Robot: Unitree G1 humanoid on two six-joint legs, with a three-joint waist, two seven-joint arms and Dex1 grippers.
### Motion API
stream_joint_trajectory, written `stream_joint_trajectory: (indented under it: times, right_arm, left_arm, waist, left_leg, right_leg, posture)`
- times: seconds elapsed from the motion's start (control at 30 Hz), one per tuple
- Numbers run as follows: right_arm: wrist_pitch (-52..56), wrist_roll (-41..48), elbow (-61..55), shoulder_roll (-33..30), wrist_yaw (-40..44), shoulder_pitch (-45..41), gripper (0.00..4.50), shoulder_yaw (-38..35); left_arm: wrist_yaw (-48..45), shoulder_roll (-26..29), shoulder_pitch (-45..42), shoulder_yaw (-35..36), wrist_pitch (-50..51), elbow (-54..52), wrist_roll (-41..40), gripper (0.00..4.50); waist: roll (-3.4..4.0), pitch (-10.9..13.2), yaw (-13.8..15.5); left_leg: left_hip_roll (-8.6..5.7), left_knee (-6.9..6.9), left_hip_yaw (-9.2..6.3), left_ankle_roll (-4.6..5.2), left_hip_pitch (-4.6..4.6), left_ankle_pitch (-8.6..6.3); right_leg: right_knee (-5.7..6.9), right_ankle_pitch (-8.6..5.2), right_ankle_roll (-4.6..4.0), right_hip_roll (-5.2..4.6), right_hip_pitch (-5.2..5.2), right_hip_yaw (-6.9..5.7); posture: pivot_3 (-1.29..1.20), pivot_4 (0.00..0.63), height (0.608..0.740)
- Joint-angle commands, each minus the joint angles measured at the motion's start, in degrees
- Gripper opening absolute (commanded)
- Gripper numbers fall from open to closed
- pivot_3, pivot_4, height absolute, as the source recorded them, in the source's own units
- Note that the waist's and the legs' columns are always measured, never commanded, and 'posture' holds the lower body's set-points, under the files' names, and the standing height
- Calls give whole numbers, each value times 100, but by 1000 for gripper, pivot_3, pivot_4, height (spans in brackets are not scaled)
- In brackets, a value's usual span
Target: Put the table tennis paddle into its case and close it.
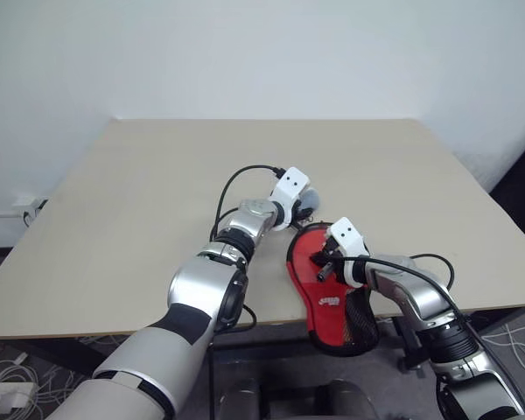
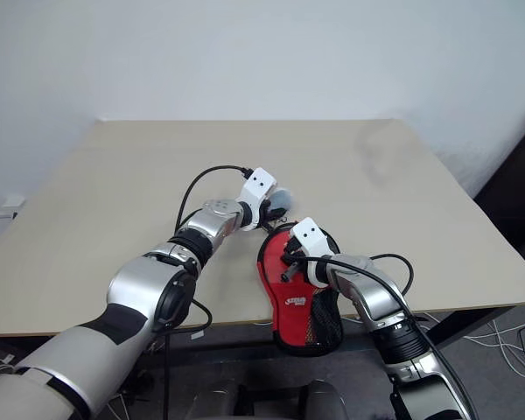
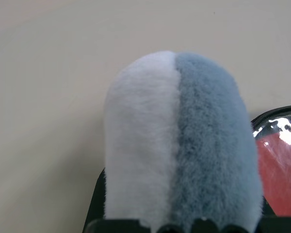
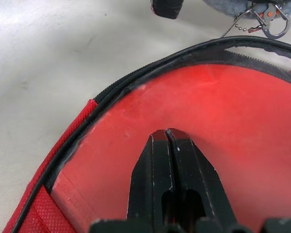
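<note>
The case (image 2: 299, 302) lies red side up at the near edge of the worktop (image 1: 157, 192), its narrow end hanging over the edge. The bat's red blade seems to show through its clear panel. The right hand (image 4: 168, 133) is closed with fingers pressed together, empty, resting on that panel. The left hand (image 2: 276, 203), at the case's far rim, grips a fluffy grey-and-white charm (image 3: 177, 141), probably the zip pull. To zip it well, the right should pin the case flat while the left draws steadily along the rim.
</note>
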Motion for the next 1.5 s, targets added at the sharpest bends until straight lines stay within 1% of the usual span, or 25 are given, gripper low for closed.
stream_joint_trajectory:
  times: [0.03,0.27,0.4,0.63,0.77,1.0,1.2,1.3,1.43,1.5]
  right_arm:
    - [399,-95,150,-33,2,292,10,244]
    - [510,-21,-100,-65,48,399,10,195]
    - [460,-54,-65,-90,48,405,10,179]
    - [482,-43,-73,-74,61,374,10,192]
    - [524,-33,-109,-89,61,384,10,182]
    - [697,-47,-129,-102,43,420,10,239]
    - [680,-72,-211,-99,4,470,10,261]
    - [647,-72,-208,-150,16,474,0,197]
    - [604,-78,-158,-191,42,470,0,163]
    - [563,-81,-103,-198,68,422,0,146]
  left_arm:
    - [181,-37,-620,51,-238,-315,-15,1362]
    - [719,125,-582,150,12,-251,14,1362]
    - [461,201,-445,100,-7,-279,28,1362]
    - [572,312,-467,181,-11,-270,-18,1362]
    - [713,249,-594,246,-32,-264,-52,1362]
    - [859,-36,-733,269,-141,-254,-50,1362]
    - [482,-145,-751,175,-81,-272,-27,1362]
    - [327,-39,-715,279,-10,-309,-158,2041]
    - [144,90,-640,160,46,-332,-61,3465]
    - [-204,212,-524,41,49,-375,20,4093]
  waist:
    - [0,0,-1]
    - [0,0,-10]
    - [0,0,-12]
    - [0,0,-16]
    - [0,0,-18]
    - [0,0,-18]
    - [0,0,-17]
    - [0,0,-16]
    - [0,0,-16]
    - [0,-1,-16]
  left_leg:
    - [0,0,0,0,0,0]
    - [0,0,-1,8,0,-5]
    - [1,0,-1,8,0,-5]
    - [1,0,0,2,0,-2]
    - [2,-1,0,3,0,-2]
    - [1,-1,0,4,0,-4]
    - [1,-1,0,4,0,-5]
    - [1,-1,0,3,0,-3]
    - [1,-1,-1,4,0,-5]
    - [1,-1,-2,-3,0,-9]
  right_leg:
    - [0,0,0,0,0,0]
    - [0,-1,1,0,-2,1]
    - [1,-1,1,1,-2,1]
    - [1,0,1,1,-3,1]
    - [1,-1,1,1,-3,1]
    - [1,-1,1,1,-3,1]
    - [1,0,1,1,-3,1]
    - [1,0,0,1,-3,1]
    - [1,-1,1,1,-2,1]
    - [0,-1,1,1,-1,0]
  posture:
    - [0,0,724]
    - [0,0,724]
    - [0,0,724]
    - [0,0,724]
    - [0,0,724]
    - [0,0,724]
    - [0,0,724]
    - [0,0,724]
    - [0,0,724]
    - [0,0,724]
